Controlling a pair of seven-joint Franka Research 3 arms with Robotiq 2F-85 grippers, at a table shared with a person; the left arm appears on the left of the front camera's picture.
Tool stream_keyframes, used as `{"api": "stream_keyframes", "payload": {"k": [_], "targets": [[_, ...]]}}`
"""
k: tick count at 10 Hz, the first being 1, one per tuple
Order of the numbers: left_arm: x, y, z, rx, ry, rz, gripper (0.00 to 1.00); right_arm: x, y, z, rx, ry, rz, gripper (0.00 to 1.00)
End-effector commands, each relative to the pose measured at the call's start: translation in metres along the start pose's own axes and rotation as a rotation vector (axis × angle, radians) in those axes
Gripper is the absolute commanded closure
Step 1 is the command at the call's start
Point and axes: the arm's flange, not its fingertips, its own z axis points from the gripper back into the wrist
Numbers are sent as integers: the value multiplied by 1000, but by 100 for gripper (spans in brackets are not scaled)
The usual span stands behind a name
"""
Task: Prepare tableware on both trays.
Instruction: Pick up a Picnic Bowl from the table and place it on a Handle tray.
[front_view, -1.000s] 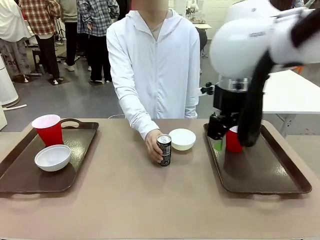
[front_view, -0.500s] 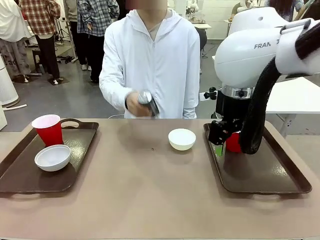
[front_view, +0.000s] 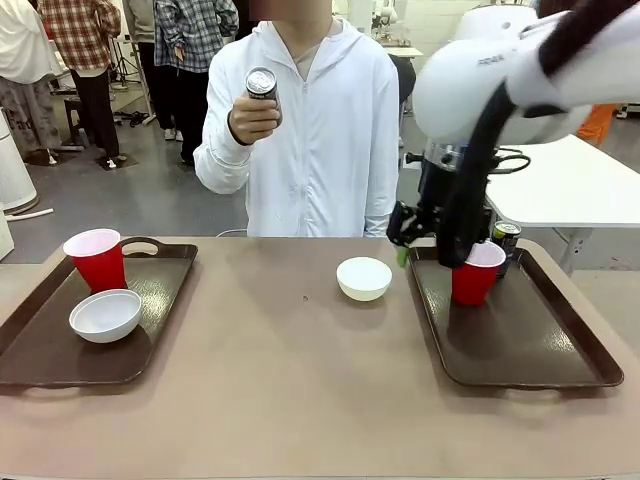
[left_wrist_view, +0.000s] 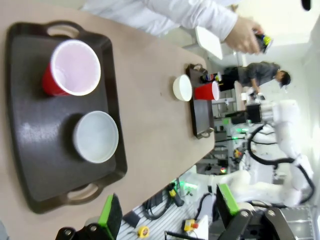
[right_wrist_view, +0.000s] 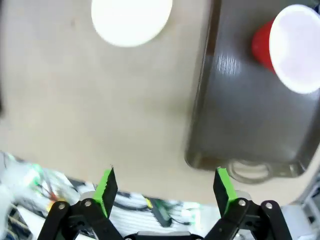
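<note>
Small unreadable lettering (front_view: 490, 62) on right arm (front_view: 500, 95); blurred print on upheld can (front_view: 262, 84)

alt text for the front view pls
A person across the table holds up a dark can. The left tray holds a red cup and white bowl; the right tray, a second red cup and second can, the open right claw near its far left corner. Between the trays sits another bowl.

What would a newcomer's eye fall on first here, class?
The person's hand holding a dark can up at chest height. Next, the big white right arm above the right tray, its right gripper open near a red cup. A white bowl sits alone on the table.
</note>
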Motion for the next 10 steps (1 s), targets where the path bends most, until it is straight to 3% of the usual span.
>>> {"api": "stream_keyframes", "payload": {"k": [1,2,5,10], "targets": [[-1,-2,2,-13,-4,-3,0,67,23,-6,-2,-8,-138,0],[-1,-2,2,-13,-4,-3,0,103,28,-3,0,-20,-176,0],[-1,-2,2,-13,-4,-3,0,154,35,-9,-61,-14,-196,0],[-1,-2,2,-13,-4,-3,0,150,27,-17,-21,-25,-178,0]]}}
